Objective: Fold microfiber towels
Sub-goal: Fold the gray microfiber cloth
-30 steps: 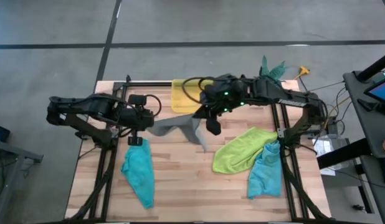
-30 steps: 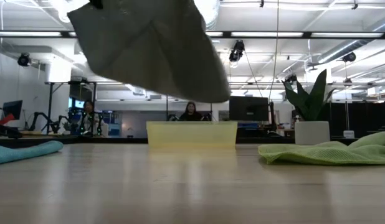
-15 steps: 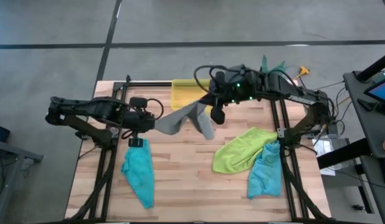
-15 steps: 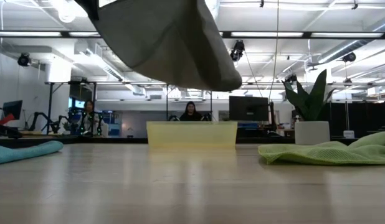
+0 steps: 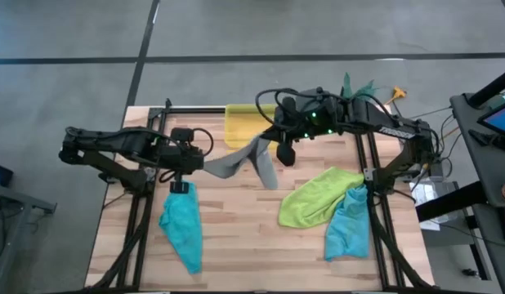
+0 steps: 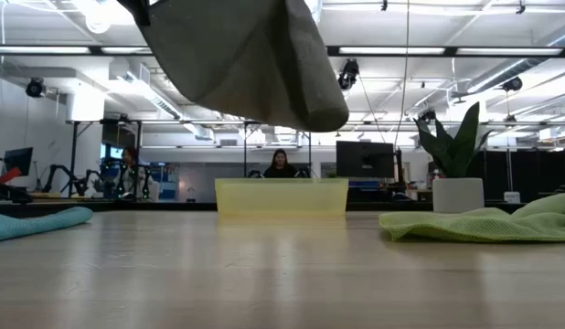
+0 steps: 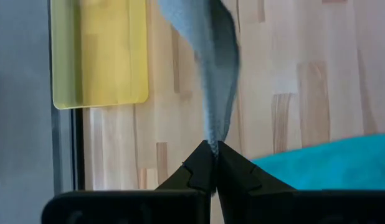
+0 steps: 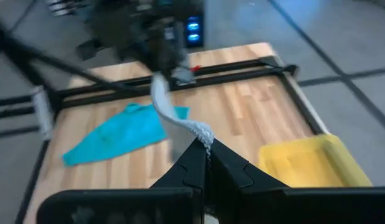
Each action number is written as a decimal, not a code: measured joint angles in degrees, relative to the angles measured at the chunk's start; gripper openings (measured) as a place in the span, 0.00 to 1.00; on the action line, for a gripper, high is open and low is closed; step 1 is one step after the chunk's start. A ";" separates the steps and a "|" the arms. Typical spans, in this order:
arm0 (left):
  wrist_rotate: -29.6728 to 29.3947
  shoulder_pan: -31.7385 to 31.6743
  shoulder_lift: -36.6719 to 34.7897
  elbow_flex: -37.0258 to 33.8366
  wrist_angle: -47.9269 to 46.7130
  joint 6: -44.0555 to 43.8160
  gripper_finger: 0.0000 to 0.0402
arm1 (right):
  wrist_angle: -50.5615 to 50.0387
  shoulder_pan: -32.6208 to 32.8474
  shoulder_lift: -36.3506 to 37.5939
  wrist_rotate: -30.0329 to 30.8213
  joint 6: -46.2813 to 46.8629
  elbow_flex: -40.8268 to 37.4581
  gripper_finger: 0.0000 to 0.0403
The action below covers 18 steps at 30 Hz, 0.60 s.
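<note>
Both grippers clamp shut on one light grey microfiber towel [image 5: 240, 159], which hangs in the air between them above the pale wooden slatted table [image 5: 236, 237]: the left gripper [image 7: 214, 149] pinches one corner, the right gripper [image 8: 205, 144] pinches another, fingers fully closed on thin cloth in both wrist views. Main risk, as I judge it: each grip holds only a small pinch of fabric, so a pull apart that is too hard could tear a corner free and drop the towel in a heap. The cloth also sags and twists in the middle, so laying it down like this would likely give a crooked fold. Largest thing nearby is the lime green crumpled microfiber towel [image 5: 318, 196] to the right, touching a teal towel [image 5: 348, 224] at its far side; it could get caught if the grey one is spread that way. Another teal towel [image 5: 181, 229] lies just below the left gripper. A yellow translucent plastic bin [image 5: 240, 122] sits at the table's back edge, close behind the hanging cloth. A person [image 6: 281, 164] sits far off in the room.
</note>
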<state>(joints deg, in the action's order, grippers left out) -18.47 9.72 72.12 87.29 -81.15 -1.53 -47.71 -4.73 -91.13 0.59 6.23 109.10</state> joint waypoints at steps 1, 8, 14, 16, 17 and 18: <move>-0.29 0.00 -0.04 0.00 -0.22 -0.57 0.00 | 0.16 -0.20 0.00 -0.62 0.35 0.00 0.02; -5.17 -1.99 -0.39 -0.04 -2.52 -2.69 0.00 | -2.18 -0.52 -1.55 -9.81 -1.94 0.03 0.02; -14.75 -2.62 -0.86 0.09 -4.25 -14.49 0.00 | -4.62 -0.68 -1.44 -6.97 1.27 0.00 0.02; -9.59 -2.47 -1.14 0.09 -1.95 -14.62 0.00 | -1.91 -0.70 -1.85 -23.89 0.35 -0.02 0.02; -6.93 -2.20 -1.13 0.09 -1.18 -13.26 0.00 | -1.87 -0.54 -1.99 -25.56 0.39 -0.02 0.02; -5.51 -1.90 -1.00 0.08 -1.18 -11.84 0.00 | -2.47 -0.52 -2.08 -22.06 0.44 -0.02 0.02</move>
<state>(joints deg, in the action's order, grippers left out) -23.99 7.81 71.12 87.36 -82.34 -13.38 -50.17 -5.25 -93.22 -21.47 6.67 109.08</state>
